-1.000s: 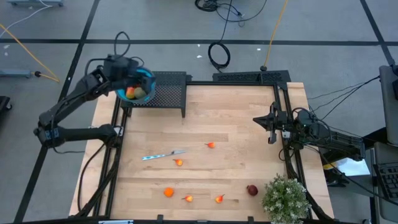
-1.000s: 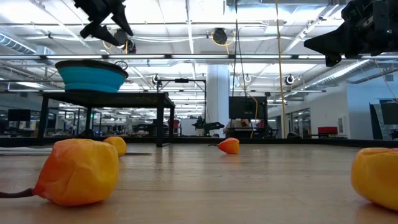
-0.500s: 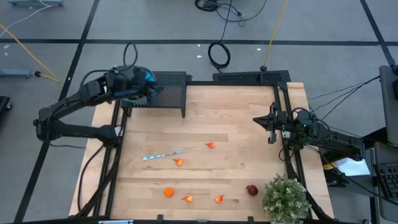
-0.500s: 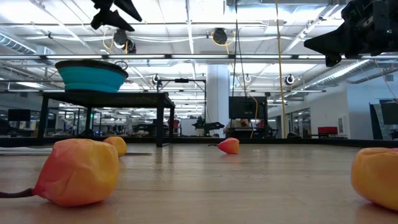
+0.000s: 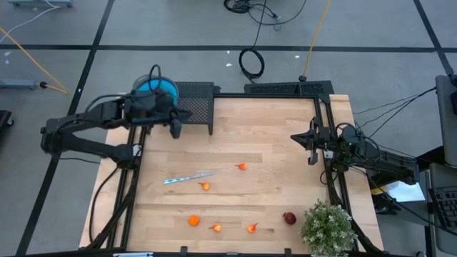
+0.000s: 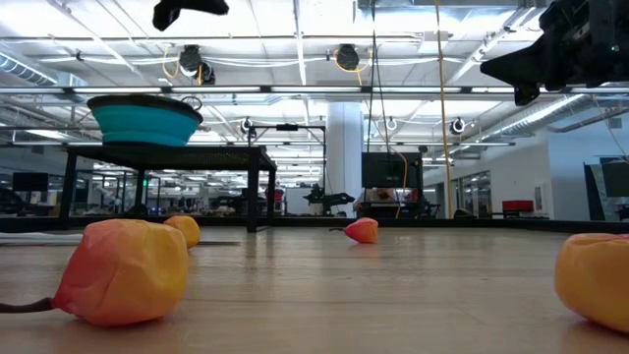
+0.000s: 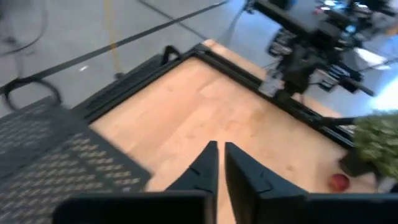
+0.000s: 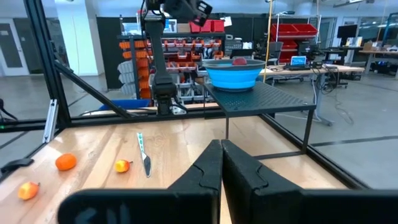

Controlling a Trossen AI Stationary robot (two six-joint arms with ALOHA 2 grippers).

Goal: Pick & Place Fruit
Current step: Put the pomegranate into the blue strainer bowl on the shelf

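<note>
High view – closed left gripper [image 5: 175, 130] beside blue bowl [image 5: 152, 86], right wrist view alone shows fruit [image 8: 239, 61] inside, right gripper [image 5: 311, 158] closed.

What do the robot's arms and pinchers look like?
Both arms are dark and made of jointed tube-like links, with black cables looping along them. Each ends in an end effector with two pointed black fingers: the left end effector and the right end effector.

bowl [image 5: 153, 87] contents hidden by left arm; right-edge fruit [image 6: 595, 275] cropped
</note>
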